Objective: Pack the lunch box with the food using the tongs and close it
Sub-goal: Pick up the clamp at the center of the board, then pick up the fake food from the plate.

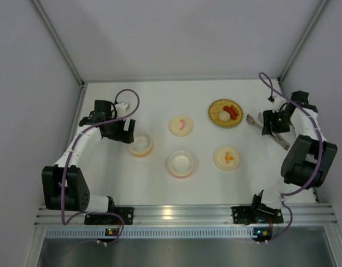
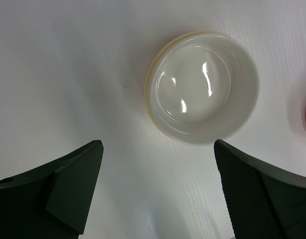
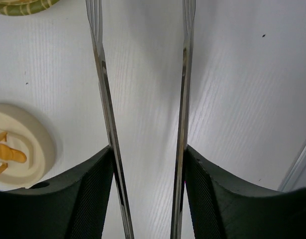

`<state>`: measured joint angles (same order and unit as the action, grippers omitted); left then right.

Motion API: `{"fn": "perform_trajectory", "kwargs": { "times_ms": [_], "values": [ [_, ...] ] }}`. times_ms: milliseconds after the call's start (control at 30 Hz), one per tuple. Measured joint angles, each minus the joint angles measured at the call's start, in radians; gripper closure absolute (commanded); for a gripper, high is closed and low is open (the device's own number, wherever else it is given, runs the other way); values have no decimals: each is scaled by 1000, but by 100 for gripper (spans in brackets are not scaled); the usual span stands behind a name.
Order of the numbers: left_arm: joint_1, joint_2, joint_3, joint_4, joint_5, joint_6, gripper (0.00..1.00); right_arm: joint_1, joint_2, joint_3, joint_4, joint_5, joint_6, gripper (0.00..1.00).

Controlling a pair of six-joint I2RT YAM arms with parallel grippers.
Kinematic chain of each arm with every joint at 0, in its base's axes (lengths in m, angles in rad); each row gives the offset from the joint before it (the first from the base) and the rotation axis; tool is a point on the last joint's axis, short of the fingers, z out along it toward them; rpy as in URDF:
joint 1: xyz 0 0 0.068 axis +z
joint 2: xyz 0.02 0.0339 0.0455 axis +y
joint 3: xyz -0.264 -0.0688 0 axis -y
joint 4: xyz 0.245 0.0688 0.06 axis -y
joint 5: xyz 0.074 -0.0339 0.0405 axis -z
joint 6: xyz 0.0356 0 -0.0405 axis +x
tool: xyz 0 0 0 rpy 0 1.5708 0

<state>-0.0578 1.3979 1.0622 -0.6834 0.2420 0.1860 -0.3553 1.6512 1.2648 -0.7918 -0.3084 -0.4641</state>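
Note:
The silver tongs [image 1: 281, 142] lie at the right of the table. My right gripper [image 1: 270, 125] is part open around them. In the right wrist view the two metal arms [image 3: 104, 99] run between my fingers, each pad against one arm from outside, the gripper [image 3: 149, 159] around both. The food sits on a round woven plate [image 1: 226, 113]: red sausage pieces [image 1: 232, 110] and a pale ball [image 1: 223, 115]. My left gripper [image 2: 157, 164] hangs open just above a cream lunch box bowl [image 2: 202, 87], holding nothing.
A second empty bowl [image 1: 181, 163] stands mid-table. Two cream lids lie flat: one with a pink mark [image 1: 181, 125], one with an orange mark [image 1: 227, 157], also seen in the right wrist view [image 3: 18, 144]. The enclosure's walls rise on the left, right and back.

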Motion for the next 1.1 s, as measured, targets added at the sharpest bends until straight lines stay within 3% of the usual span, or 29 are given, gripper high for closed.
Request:
{"fn": "perform_trajectory", "kwargs": {
  "times_ms": [667, 1100],
  "values": [
    [0, -2, 19, -6, -5, 0, 2, 18, -87, 233, -276, -181, -40, 51],
    [0, -2, 23, -14, -8, 0, 2, 282, -92, 241, -278, -98, 35, 52]
  ]
}}
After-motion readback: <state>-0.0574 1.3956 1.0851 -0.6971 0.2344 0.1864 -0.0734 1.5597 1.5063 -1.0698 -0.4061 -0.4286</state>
